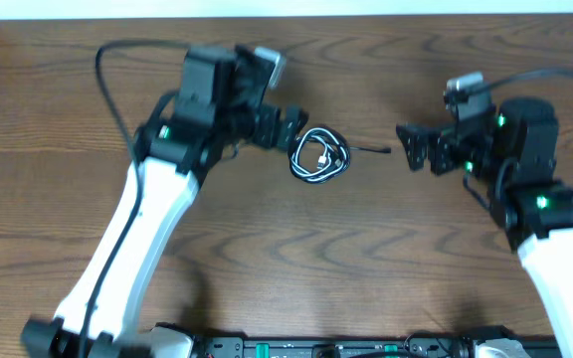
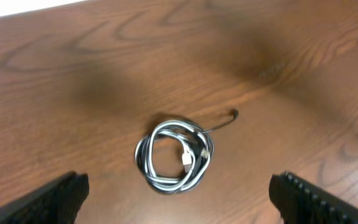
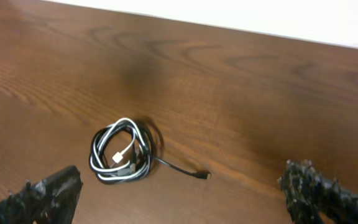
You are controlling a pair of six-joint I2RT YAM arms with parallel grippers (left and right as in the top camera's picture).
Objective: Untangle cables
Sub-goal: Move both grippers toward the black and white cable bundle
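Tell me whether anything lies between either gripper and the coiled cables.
Nothing visible does. Only bare table separates the cables from the open left gripper and the open right gripper; the black cord's loose end trails toward the right one.

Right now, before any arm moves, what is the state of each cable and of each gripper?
Black cable: wound with the white one in one coil, one plug end trailing out.
White cable: wound in the same coil, not yet untangled.
Left gripper: fingers wide open, empty, not touching the coil.
Right gripper: fingers wide open, empty, not touching the coil.
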